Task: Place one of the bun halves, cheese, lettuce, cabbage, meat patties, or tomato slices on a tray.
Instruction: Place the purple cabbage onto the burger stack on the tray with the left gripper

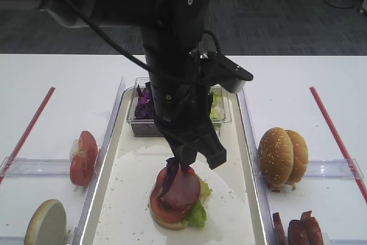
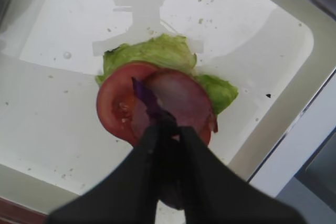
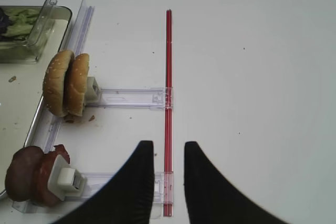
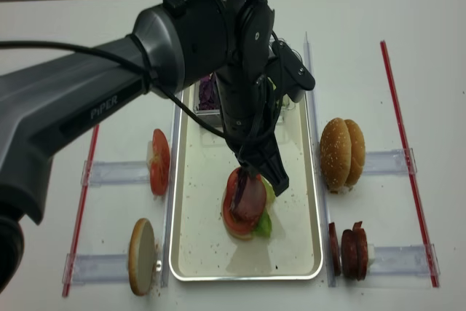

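Your cabbage (image 2: 147, 96) — a thin dark purple strip — hangs from the left tool (image 2: 167, 129), whose fingers are pinched together on it, right over the stack in the middle of the tray (image 1: 129, 199). The strip's lower end drapes onto the pink meat slice (image 1: 182, 190). Under that slice you see a tomato slice (image 2: 116, 106), frilly lettuce (image 2: 152, 52) poking out on the right side, and a bun half (image 1: 166, 220) at the bottom.

At the far end of the tray sits a clear plastic box (image 1: 140, 125) with more purple cabbage and green leaves.

Left of the tray, on the table (image 1: 63, 84), two tomato slices (image 1: 83, 158) stand in a clear holder, with a cut bun half (image 1: 46, 222) nearer the camera. On the right, sesame bun halves (image 3: 67, 83) stand on edge, and dark meat patties (image 3: 32, 182) below them.

Your right tool (image 3: 168, 153) hovers over bare table beside a red strip (image 3: 168, 77) — fingers apart, nothing between them.
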`<act>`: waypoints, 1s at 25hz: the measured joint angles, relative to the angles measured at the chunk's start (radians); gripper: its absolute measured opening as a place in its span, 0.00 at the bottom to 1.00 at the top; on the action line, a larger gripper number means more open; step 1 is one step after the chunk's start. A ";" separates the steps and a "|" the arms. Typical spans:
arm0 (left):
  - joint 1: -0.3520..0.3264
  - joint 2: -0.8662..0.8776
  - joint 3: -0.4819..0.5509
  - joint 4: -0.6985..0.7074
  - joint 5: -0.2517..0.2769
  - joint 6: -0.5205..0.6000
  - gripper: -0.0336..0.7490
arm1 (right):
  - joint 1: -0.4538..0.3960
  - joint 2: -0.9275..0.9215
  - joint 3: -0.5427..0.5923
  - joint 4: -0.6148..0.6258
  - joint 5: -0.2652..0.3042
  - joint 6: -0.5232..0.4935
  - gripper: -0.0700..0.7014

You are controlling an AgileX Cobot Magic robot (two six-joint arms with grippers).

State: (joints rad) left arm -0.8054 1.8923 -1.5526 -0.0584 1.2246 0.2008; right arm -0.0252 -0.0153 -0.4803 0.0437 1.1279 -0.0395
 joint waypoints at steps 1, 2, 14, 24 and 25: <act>0.000 0.006 -0.001 0.000 0.000 0.000 0.12 | 0.000 0.000 0.000 0.000 0.000 0.000 0.34; 0.000 0.012 -0.001 0.000 0.000 0.000 0.12 | 0.000 0.000 0.000 0.000 0.000 0.000 0.34; 0.000 0.037 -0.005 -0.004 -0.002 0.002 0.12 | 0.000 0.000 0.000 0.000 0.000 0.000 0.34; 0.000 0.071 -0.005 -0.008 -0.003 0.002 0.12 | 0.000 0.000 0.000 0.000 0.000 0.000 0.34; 0.000 0.071 -0.005 -0.008 -0.003 0.002 0.12 | 0.000 0.000 0.000 0.000 0.000 0.000 0.34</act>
State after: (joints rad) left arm -0.8054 1.9630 -1.5572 -0.0660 1.2219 0.2031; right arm -0.0252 -0.0153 -0.4803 0.0437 1.1279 -0.0395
